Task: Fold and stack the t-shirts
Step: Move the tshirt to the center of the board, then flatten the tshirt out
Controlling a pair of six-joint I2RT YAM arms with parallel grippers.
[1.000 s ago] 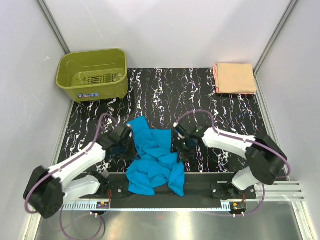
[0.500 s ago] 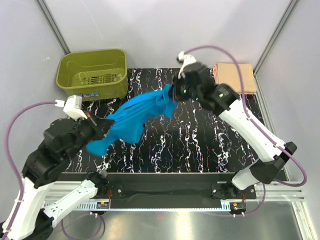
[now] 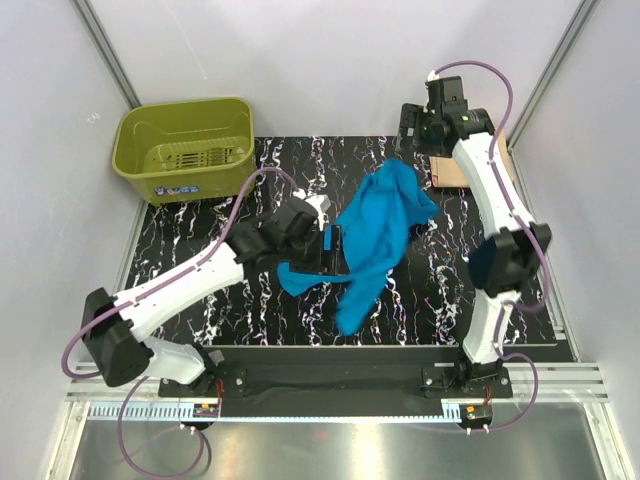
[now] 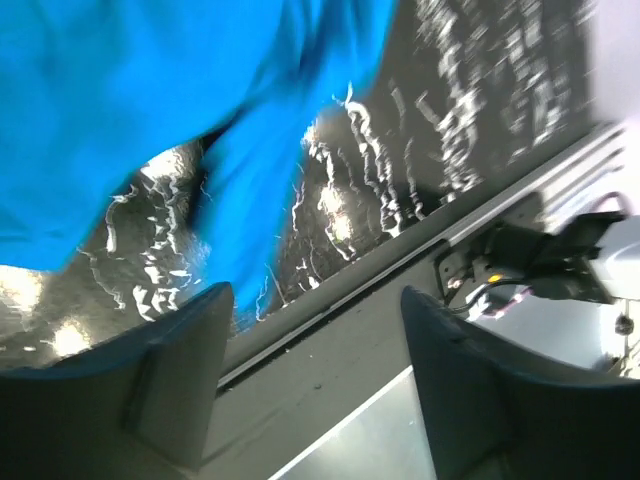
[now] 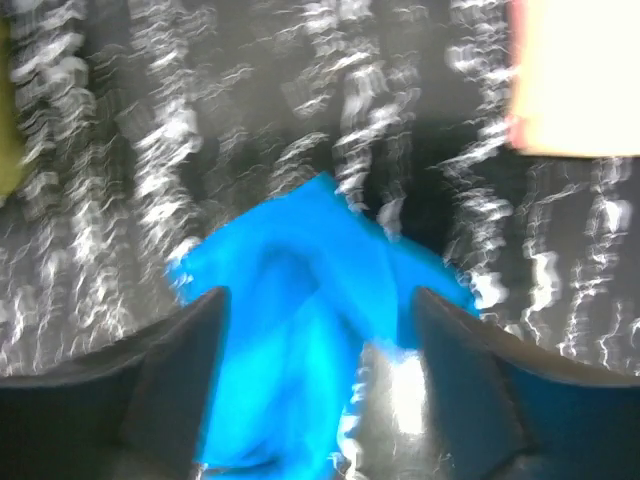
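Observation:
The turquoise-blue t-shirt is a loose, crumpled bundle over the middle of the black marbled table, with a tail trailing toward the near edge. My left gripper is open right beside its left side and holds nothing. In the left wrist view the blue cloth fills the upper left, clear of the open gripper. My right gripper is open high at the far right; its wrist view shows the blue t-shirt below the open gripper. The folded peach t-shirt lies at the far right corner, partly hidden by the right arm.
An olive-green basket stands at the far left corner. White walls close in three sides. The metal rail and an arm base run along the table's near edge.
Both grippers were shut on the blue t-shirt and had lifted it stretched between them. Both have now opened and let it go. The right arm has risen to the far right.

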